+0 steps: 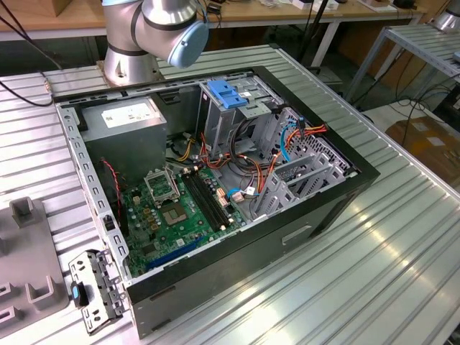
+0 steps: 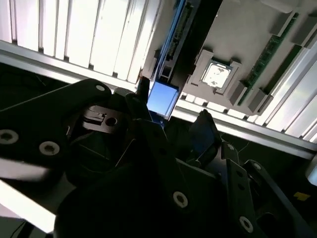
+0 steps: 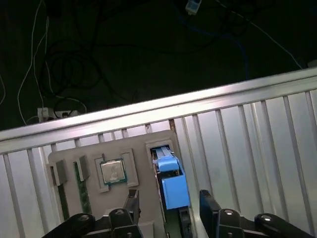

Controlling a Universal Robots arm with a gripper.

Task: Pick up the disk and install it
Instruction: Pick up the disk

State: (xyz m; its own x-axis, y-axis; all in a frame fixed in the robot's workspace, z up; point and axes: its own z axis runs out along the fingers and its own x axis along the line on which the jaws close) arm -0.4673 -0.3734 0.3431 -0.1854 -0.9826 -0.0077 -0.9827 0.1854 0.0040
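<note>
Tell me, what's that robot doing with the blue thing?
The robot arm holds its gripper open over a grey parts tray, one finger on each side of the disk in its light-blue carrier. The disk stands on edge in a slot of the tray, next to a processor chip, and has not been lifted yet. The open computer case lies on the ribbed metal table.

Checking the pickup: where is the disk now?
In the first wrist view the disk stands on edge in a slot of the grey tray, beside the processor chip, with the open tool straddling it.
</note>
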